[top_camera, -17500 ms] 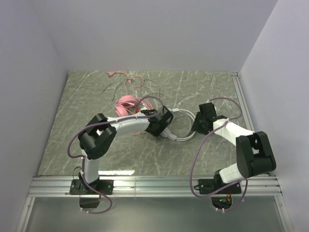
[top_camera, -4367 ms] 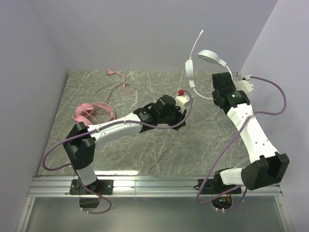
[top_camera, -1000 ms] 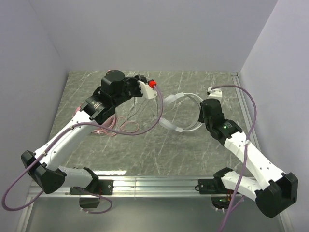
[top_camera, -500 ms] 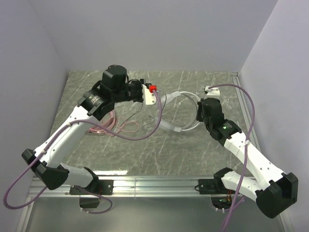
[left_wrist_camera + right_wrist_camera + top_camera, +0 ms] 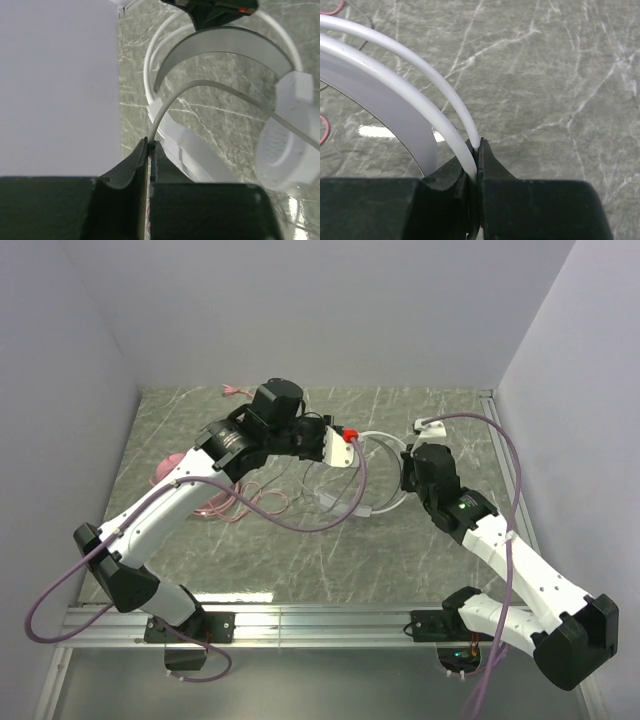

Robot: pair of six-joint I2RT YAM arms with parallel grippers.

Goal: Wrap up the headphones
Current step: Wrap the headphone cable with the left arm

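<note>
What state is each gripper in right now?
Left gripper: closed on the white headphones' thin cord.
Right gripper: closed on their headband.

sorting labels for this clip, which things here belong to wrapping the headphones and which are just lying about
Job:
white headset, band in the right claw
white cord, pinched in the left claw
pink headset and pink cord, untouched on the table

Not the job:
purple arm cables
</note>
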